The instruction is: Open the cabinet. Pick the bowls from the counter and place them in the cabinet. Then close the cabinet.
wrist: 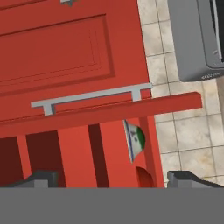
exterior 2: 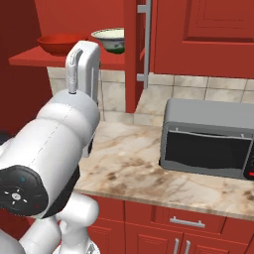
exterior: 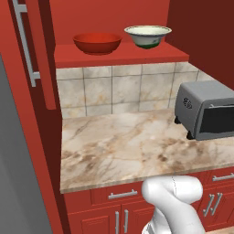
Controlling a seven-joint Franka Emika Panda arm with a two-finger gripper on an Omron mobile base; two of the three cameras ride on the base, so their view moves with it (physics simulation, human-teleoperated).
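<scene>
Two round bowls on red inner shelf (exterior: 119,58) of tall red cabinet (exterior: 41,68) — glossy red bowl (exterior: 97,43) left, pale greenish-white bowl (exterior: 148,35) beside it, right. Gripper (wrist: 112,177) fingers spread wide, empty — bowls beyond fingertips, apart. Grey metal toaster oven (exterior: 208,109) on veined marble counter (exterior: 132,146).

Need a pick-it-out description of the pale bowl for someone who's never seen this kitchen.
Find the red wall cabinet, doors open, above the marble counter. Two bowls sit side by side on its red shelf. The one you want is the pale bowl, nearer the grey toaster oven: greenish-white with a dark green foot, about as wide as the glossy red bowl.
</scene>
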